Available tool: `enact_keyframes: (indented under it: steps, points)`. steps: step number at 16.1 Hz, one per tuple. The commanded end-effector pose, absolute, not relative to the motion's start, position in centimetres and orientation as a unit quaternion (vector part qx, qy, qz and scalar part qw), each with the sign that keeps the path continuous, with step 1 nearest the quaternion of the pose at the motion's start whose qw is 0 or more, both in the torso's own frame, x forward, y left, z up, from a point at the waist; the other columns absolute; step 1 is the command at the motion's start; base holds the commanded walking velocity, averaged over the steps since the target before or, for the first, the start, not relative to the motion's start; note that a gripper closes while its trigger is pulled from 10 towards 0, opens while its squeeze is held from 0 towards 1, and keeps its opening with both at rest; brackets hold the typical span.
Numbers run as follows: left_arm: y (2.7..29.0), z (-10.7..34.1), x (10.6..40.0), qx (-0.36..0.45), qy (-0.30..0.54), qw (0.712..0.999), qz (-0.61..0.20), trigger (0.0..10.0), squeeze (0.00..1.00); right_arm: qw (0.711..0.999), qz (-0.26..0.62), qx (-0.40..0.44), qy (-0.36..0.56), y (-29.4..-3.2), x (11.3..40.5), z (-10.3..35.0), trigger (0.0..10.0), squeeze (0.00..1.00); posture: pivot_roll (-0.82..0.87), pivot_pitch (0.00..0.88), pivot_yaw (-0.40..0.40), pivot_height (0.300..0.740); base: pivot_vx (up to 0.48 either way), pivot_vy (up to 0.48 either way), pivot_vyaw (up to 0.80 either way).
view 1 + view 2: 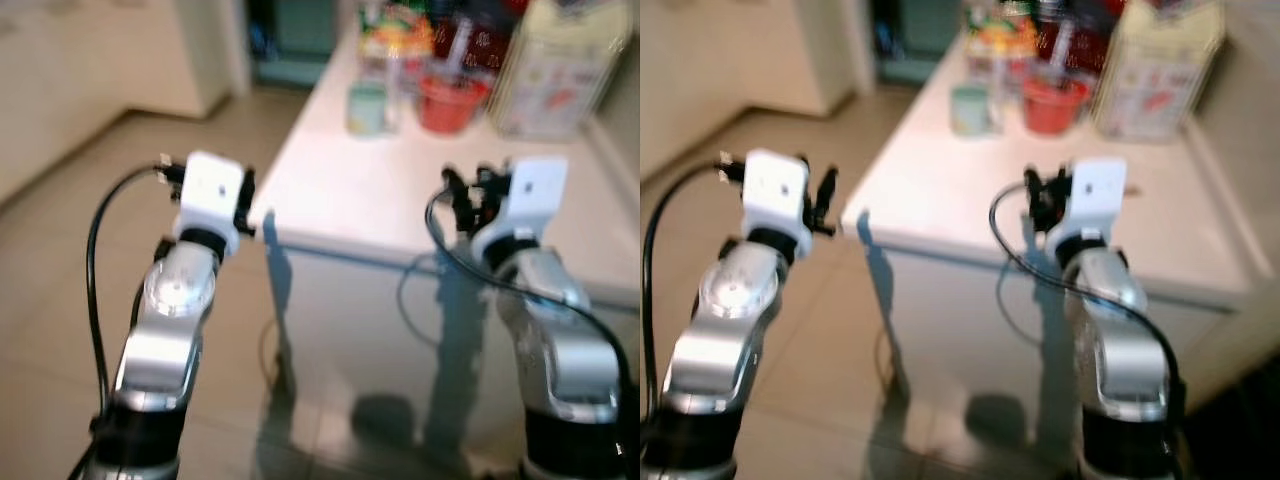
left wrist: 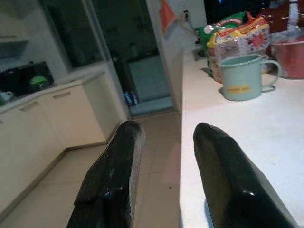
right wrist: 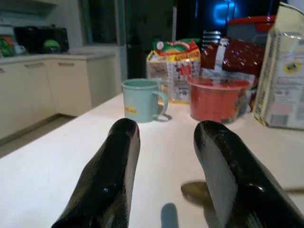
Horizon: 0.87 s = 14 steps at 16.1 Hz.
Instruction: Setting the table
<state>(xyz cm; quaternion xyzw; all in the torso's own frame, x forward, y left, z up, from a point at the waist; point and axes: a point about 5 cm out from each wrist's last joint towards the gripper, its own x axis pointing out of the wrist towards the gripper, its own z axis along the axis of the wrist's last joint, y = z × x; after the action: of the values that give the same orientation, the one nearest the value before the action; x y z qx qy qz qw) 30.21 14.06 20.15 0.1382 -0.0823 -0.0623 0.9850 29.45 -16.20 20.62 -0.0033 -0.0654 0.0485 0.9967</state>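
The right gripper (image 3: 164,178) hangs low over the white table (image 3: 57,166), its two black fingers (image 3: 107,180) spread apart with nothing between them. Just beyond its fingertips a gold-coloured spoon (image 3: 197,191) lies flat on the tabletop, its bowl showing between the fingers and partly hidden behind one of them. Farther along the table stands a pale green mug (image 3: 140,100) with a yellow label, its handle turned toward a red bowl (image 3: 216,99) beside it. Behind these two sit a colourful snack packet (image 3: 171,66), a dark red packet (image 3: 237,56) and, off to one side, a large white bag (image 3: 285,71) with printed text. The left gripper (image 2: 164,178) is held at the table's near corner, just off the tabletop and over the tiled floor (image 2: 71,180); its fingers also stand apart and hold nothing. From that wrist the same mug (image 2: 242,78) shows well ahead on the table, near the snack packet. In the head views both silver arms reach forward, the left one (image 1: 175,300) beside the table's corner and the right one (image 1: 540,290) over its near edge. Cream kitchen cabinets (image 2: 71,109) line the far side of the floor.
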Motion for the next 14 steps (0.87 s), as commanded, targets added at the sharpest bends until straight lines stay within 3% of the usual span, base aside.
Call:
enact_keyframes:
  steps: [1,4,8,14]
  points:
    - [13.4,20.6,30.3,0.136,-0.095,0.983,-0.075,10.0,0.00,0.998,0.032,-0.006,-0.059,-16.9,29.3,20.5,10.0,0.00,-0.02,0.000,0.033,0.740,0.307,0.000,0.80]
    - [13.4,20.3,30.3,0.135,-0.095,0.983,-0.077,10.0,0.00,0.997,0.011,-0.002,-0.075,-17.8,29.3,21.6,10.0,0.00,-0.02,0.000,0.028,0.740,0.307,0.000,0.14]
    - [13.2,19.3,30.4,0.131,-0.080,0.985,-0.079,10.0,0.00,0.996,0.001,-0.020,-0.084,-19.3,29.6,23.0,10.0,0.00,-0.04,0.000,0.008,0.740,0.000,0.000,0.00]
    - [13.0,18.8,30.8,0.135,-0.074,0.986,-0.064,10.0,0.00,0.997,0.025,-0.058,-0.054,-18.4,29.7,22.1,10.0,0.00,-0.05,0.000,0.002,0.740,0.000,-0.053,0.10]
